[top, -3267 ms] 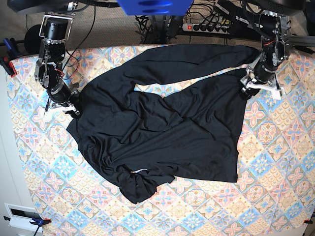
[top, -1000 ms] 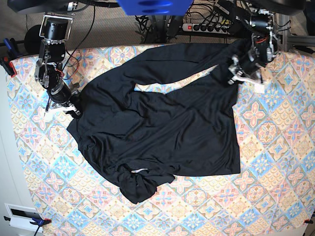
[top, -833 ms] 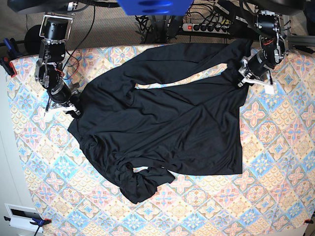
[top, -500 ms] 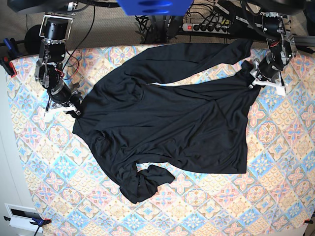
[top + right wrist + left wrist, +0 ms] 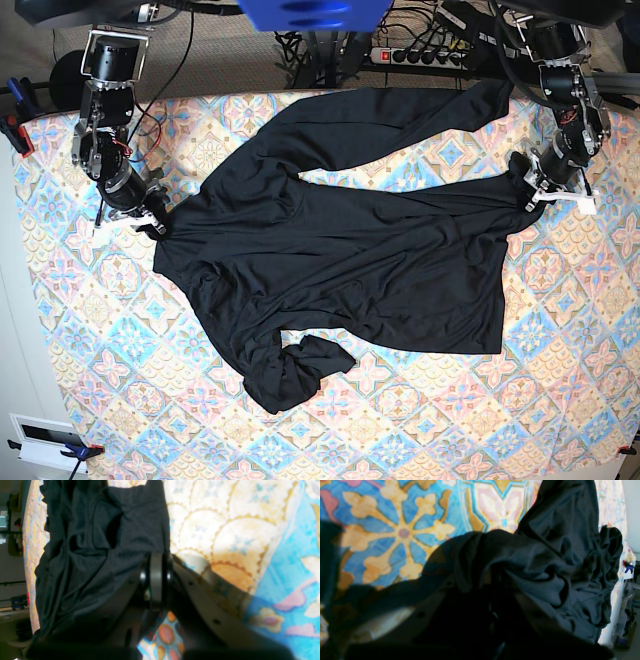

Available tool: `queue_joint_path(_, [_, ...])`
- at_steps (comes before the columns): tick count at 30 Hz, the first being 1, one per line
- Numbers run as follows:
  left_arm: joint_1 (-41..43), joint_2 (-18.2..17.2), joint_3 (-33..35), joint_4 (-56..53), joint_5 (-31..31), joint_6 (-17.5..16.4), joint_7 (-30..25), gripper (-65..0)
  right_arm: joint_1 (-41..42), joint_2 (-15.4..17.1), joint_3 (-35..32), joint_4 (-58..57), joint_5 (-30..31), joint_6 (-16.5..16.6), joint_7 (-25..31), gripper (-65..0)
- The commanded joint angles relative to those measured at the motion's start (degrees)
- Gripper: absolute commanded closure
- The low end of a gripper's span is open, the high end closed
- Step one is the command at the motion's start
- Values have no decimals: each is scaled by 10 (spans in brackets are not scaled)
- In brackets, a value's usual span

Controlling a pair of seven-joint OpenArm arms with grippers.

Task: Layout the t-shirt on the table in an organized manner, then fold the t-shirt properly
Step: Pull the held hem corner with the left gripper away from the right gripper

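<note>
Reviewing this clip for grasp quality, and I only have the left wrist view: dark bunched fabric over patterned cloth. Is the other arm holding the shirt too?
Observer: Yes. In the right wrist view the right gripper is shut on an edge of the t-shirt.
Operator: Where do the two grips sit on the garment?
Observer: In the base view they are at opposite ends: the left gripper at that view's right edge of the t-shirt, the right gripper at its left edge.
Operator: Is the shirt laid flat yet?
Observer: Not fully. The base view shows one part near the front edge of the table crumpled into a bunch.
</note>
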Motion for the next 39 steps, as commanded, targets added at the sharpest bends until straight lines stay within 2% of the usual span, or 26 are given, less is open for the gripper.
queue_joint_path(1, [6,-6,1,-5,41,29,6,-21,2,6,1,5,-6,-4,-11,-11])
queue_joint_path(6, [9,-7,1,-5,41,29,7,-81,2,6,1,5,-6,-4,-11,-13])
queue_joint_path(10, [11,-8,1,-5,41,30,9,-203,2,6,1,5,-6,-4,-11,-22])
queue_joint_path(15, [11,-9,1,-3,37,29,10,-362,1,6,-2,6,-6,-4,-12,-120])
queue_joint_path(20, [10,-10,0,-2,37,28,10,-444,-12,17,-3,45,-6,-4,-12,-204])
queue_joint_path(24, [8,-12,-8,4,37,28,39,-457,-21,20,1,96,-6,-4,-12,-218])
queue_joint_path(26, [11,-15,-32,30,36,28,54,-457,-24,34,1,117,-6,-4,-11,-218])
queue_joint_path(30, [32,-12,-79,86,36,28,77,-457,-26,39,1,139,-6,-4,-11,-218])
queue_joint_path(34, [52,0,-113,142,36,28,79,-457,-26,39,1,142,-6,-4,-11,-218])
queue_joint_path(39, [65,0,-119,190,37,28,76,-457,-24,39,1,142,-6,-4,-11,-218])
